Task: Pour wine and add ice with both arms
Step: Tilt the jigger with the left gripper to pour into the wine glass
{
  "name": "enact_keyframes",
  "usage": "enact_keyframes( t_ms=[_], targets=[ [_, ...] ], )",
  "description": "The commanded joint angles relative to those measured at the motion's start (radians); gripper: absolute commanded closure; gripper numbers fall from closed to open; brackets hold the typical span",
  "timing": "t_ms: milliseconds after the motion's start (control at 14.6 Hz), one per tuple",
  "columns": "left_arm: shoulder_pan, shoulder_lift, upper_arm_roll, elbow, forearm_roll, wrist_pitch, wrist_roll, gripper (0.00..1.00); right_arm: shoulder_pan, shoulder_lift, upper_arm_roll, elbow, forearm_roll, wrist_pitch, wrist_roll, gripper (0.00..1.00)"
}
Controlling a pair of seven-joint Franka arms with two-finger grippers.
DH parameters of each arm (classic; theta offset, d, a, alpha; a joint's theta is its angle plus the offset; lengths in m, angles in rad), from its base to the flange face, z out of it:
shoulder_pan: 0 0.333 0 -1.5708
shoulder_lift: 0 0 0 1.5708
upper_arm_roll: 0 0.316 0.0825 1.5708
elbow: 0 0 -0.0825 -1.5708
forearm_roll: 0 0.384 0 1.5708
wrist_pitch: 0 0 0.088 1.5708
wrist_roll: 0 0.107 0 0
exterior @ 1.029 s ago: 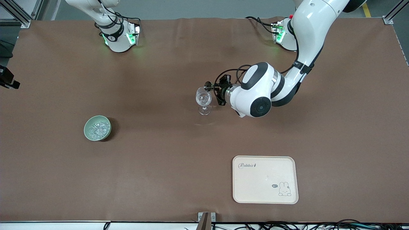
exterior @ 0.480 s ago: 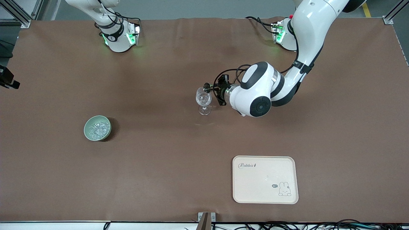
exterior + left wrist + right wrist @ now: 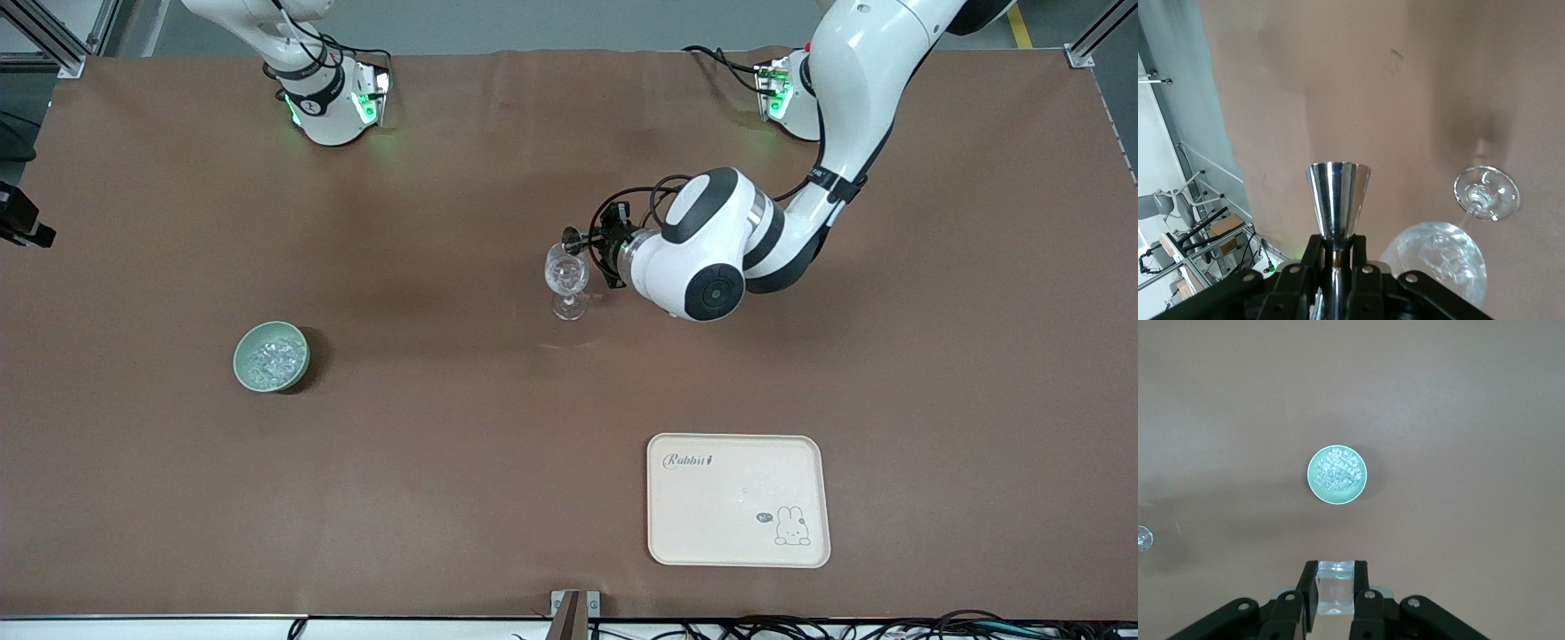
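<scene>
My left gripper (image 3: pixel 597 245) is shut on the stem of a silver metal measuring cup (image 3: pixel 573 236), held on its side with its mouth over the rim of a clear wine glass (image 3: pixel 566 277) standing mid-table. In the left wrist view the cup (image 3: pixel 1337 197) sits between the fingers (image 3: pixel 1313 248), with the glass (image 3: pixel 1441 261) beside it. My right gripper (image 3: pixel 1335 577) is shut on a clear ice cube (image 3: pixel 1335 588), high over the pale green bowl (image 3: pixel 1317 491) of ice (image 3: pixel 1337 471). The bowl (image 3: pixel 242 348) stands toward the right arm's end.
A cream tray (image 3: pixel 738 533) with a rabbit print lies near the front edge, toward the left arm's end. The two arm bases (image 3: pixel 333 102) stand along the back edge. The wine glass also shows at the edge of the right wrist view (image 3: pixel 1143 538).
The left arm's wrist has shifted slightly toward the bases and the right arm's end, keeping the measuring cup at the glass's rim. Bowl, glass and tray have not moved.
</scene>
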Motion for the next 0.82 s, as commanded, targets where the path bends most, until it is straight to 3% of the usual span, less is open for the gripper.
enact_keyframes(
  t_ms=[0, 755],
  targets=[
    [-0.010, 0.014, 0.005, 0.028, 0.000, -0.029, -0.046, 0.99, -0.013, -0.001, 0.008, 0.006, 0.009, -0.003, 0.009, 0.99],
    [-0.011, 0.028, 0.005, 0.039, -0.025, -0.064, -0.135, 0.98, -0.016, -0.001, 0.007, 0.006, 0.009, -0.004, 0.005, 0.99]
  ],
)
